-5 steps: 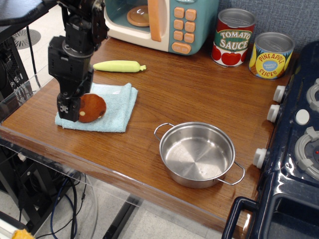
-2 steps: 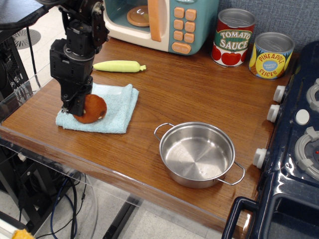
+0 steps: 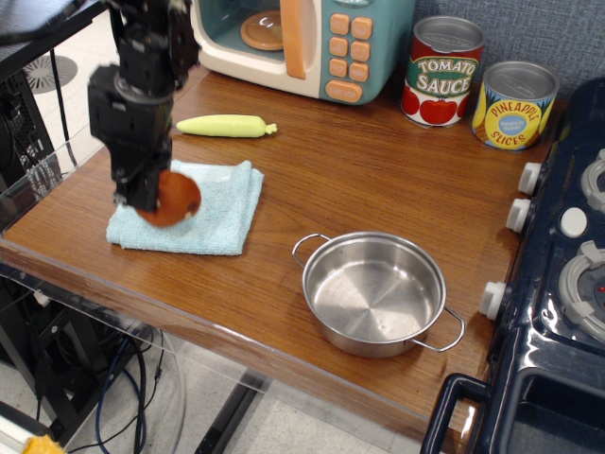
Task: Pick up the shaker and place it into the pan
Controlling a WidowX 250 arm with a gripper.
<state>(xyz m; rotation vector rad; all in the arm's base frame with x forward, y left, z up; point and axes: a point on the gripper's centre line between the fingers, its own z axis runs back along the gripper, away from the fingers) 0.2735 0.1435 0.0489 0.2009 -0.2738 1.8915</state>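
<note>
Shaker (image 3: 173, 199) now higher, in gripper (image 3: 144, 200) over cloth (image 3: 219, 210).

A wooden counter (image 3: 378, 170) stands against a grey fabric wall (image 3: 567, 33), above pale floor (image 3: 284, 426).

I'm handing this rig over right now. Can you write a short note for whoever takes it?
Gripper: shut on the shaker, held just above the blue cloth at the table's left end.
Pan: empty, near the front edge, to the right of the cloth.
Done: shaker grasped.
Left: lift clear, carry right to the pan, lower in, release.
</note>
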